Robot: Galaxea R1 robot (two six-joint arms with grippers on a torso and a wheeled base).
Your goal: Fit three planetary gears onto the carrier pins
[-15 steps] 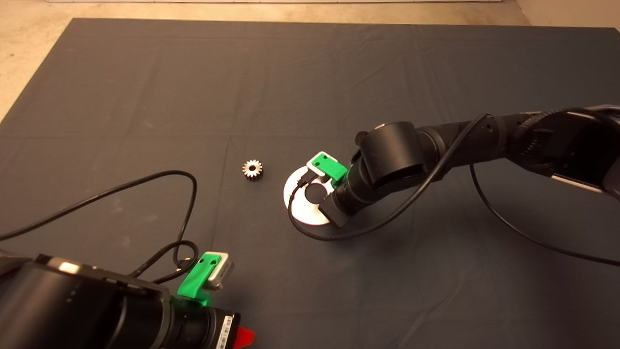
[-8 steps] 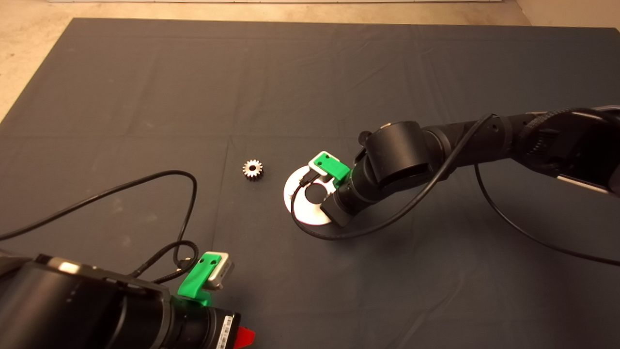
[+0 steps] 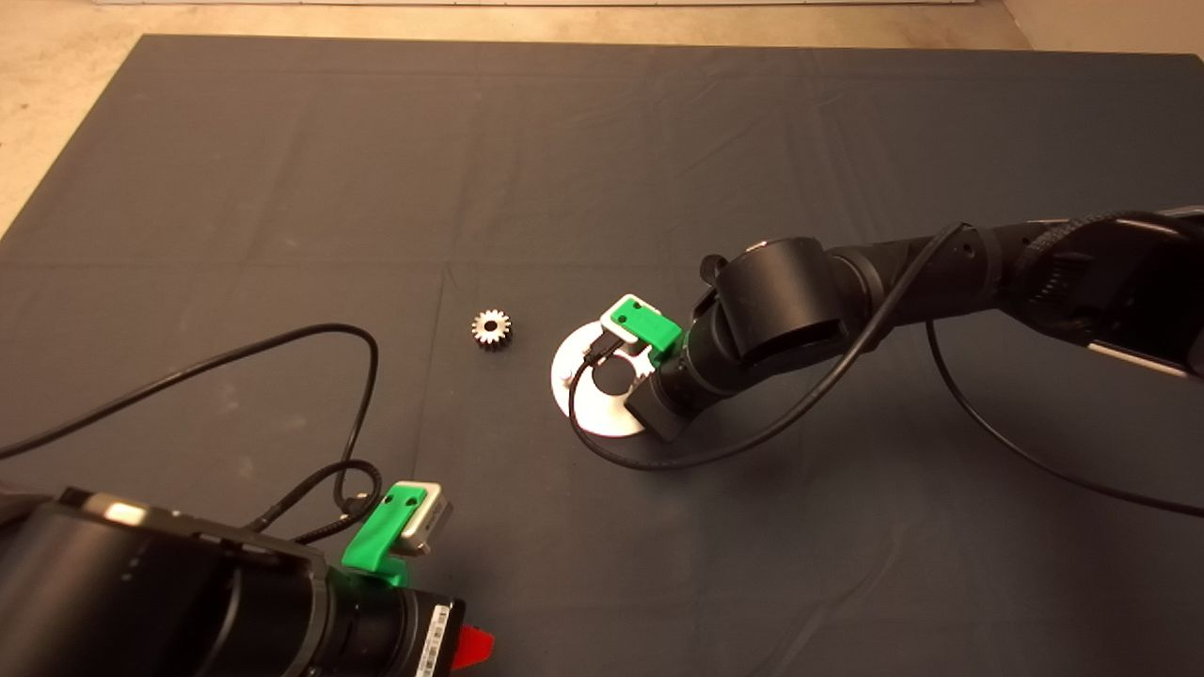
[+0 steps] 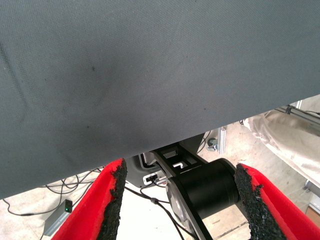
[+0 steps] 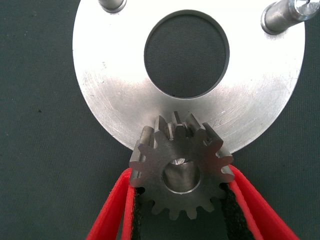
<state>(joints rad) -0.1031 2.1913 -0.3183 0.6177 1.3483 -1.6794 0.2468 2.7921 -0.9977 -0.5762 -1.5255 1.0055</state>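
Note:
One planetary gear (image 5: 181, 170), silvery with a toothed rim, is held flat in my right gripper (image 5: 181, 202), whose red fingers are shut on its sides. It sits over the rim of the round silver disc (image 5: 110, 100), and something silvery shows through its bore. Two carrier pins (image 5: 282, 15) (image 5: 112, 5) stand bare on the disc's far side. In the head view my right arm (image 3: 771, 310) covers the right part of the disc (image 3: 588, 404). A second gear (image 3: 491, 329) lies flat on the mat left of the disc. My left gripper (image 4: 180, 200) is open and parked at the lower left.
Black cables (image 3: 357, 376) loop over the mat between the left arm and the loose gear, and another (image 3: 640, 456) hangs below the right wrist. The left wrist view shows the mat's edge (image 4: 165, 145) and a black machine base (image 4: 205, 187) on the floor beyond it.
My right wrist has edged slightly to the right over the disc, still with the gear. The left arm has shifted a little. The loose gear has stayed put.

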